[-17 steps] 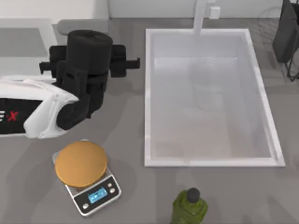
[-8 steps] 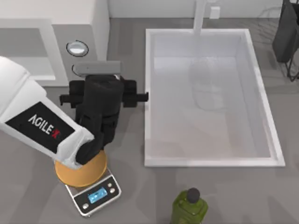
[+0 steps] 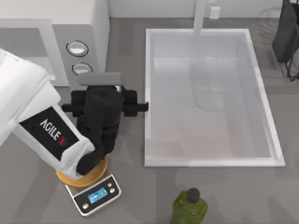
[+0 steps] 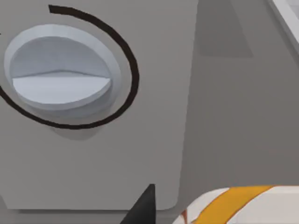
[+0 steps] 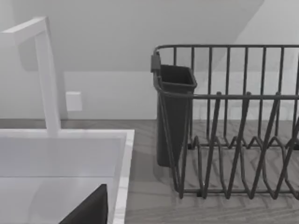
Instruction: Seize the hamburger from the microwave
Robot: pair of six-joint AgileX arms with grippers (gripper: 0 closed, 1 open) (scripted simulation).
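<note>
The AgileX left arm reaches across the counter [image 3: 126,196] towards the microwave [image 3: 96,28] at the top view's left. Its black left gripper [image 3: 102,91] is just in front of the side panel, near the lower dial [image 3: 81,68] and below the upper dial [image 3: 77,48]. From the left wrist camera, one dial [image 4: 58,67] looms large on the pale grey panel, ringed by a thin black arc. A single dark finger [image 4: 142,210] pokes in at the frame's edge. Just beside that tip lies the hamburger [image 4: 233,205], a whitish lump with an orange-yellow band, off the panel's rounded corner and outside the microwave. Whether the fingers are clamped on it or standing apart from it cannot be told, since only part of it and one tip are seen. The arm's white forearm crosses above the kitchen scale [image 3: 96,193], covering much of its orange disc [image 3: 88,176] and leaving the grey base and blue display in sight. The white sink [image 3: 147,93] takes up the middle of the counter, with its faucet [image 3: 201,16] at the far rim. A green bottle [image 3: 189,205] stands near the front edge, well apart from the arm. The right gripper [image 5: 88,211] is out of the top view, and the right wrist camera looks past the faucet [image 5: 49,79] to a dark wire dish rack [image 5: 233,130] with a cutlery holder [image 5: 173,107] hung on its end. How its fingers are set cannot be told either.
</note>
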